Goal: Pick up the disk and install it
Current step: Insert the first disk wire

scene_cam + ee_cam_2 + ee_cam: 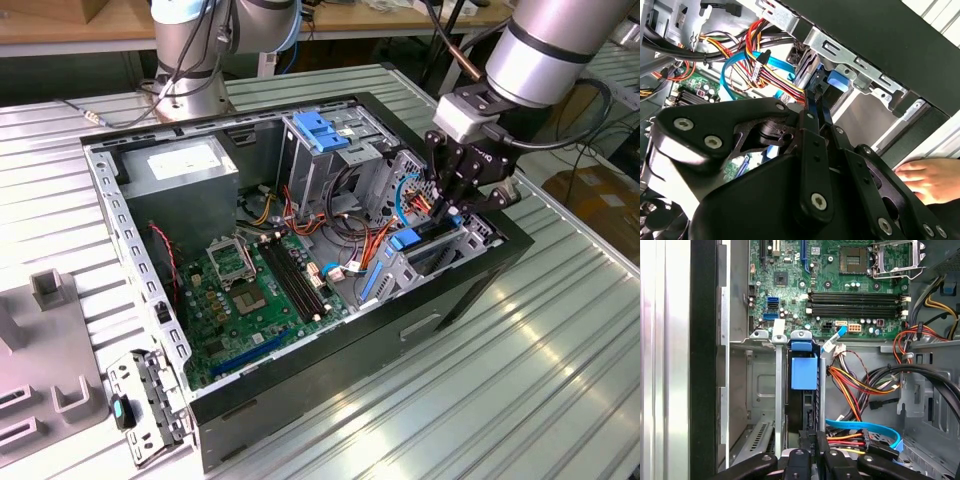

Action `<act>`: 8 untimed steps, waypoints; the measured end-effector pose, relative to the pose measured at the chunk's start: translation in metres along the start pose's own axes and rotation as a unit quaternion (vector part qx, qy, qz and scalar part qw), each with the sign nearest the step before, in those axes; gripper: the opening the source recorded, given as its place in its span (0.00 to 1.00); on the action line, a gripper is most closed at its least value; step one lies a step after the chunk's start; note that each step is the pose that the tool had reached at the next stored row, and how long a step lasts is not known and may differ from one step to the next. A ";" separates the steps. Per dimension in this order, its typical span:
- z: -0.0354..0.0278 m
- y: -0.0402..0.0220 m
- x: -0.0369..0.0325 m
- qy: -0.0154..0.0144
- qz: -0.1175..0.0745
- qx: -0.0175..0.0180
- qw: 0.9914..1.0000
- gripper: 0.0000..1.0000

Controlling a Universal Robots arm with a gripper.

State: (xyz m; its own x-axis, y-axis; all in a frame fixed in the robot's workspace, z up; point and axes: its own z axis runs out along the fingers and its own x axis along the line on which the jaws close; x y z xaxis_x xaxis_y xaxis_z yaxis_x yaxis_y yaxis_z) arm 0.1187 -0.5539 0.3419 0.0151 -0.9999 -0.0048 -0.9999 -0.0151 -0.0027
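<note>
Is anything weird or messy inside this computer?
Yes. In the second wrist view a person's hand lies right beside the computer case, close to the claw, which is odd while a robot works. Inside, coloured wires bunch loosely next to the disk.

We record: computer case, black painted metal outside, bare grey sheet steel within; motherboard, green matt board; drive latch, smooth blue plastic; gripper, matt black metal; table, ribbed shiny aluminium.

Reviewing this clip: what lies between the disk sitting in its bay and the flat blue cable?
In the first wrist view, a bundle of red, orange, yellow and black wires crosses the stretch between the disk and the flat blue cable.
</note>
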 end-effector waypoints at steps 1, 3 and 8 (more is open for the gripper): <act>0.0006 0.0000 0.0000 0.000 0.000 0.000 1.000 0.17; 0.0009 0.0000 0.0000 0.000 0.000 0.000 1.000 0.17; -0.0024 0.0001 0.0000 0.000 0.000 0.000 1.000 0.24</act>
State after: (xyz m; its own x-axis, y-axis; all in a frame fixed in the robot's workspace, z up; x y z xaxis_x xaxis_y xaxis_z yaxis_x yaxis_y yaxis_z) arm 0.1187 -0.5539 0.3442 0.0151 -0.9999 -0.0044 -0.9999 -0.0151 -0.0028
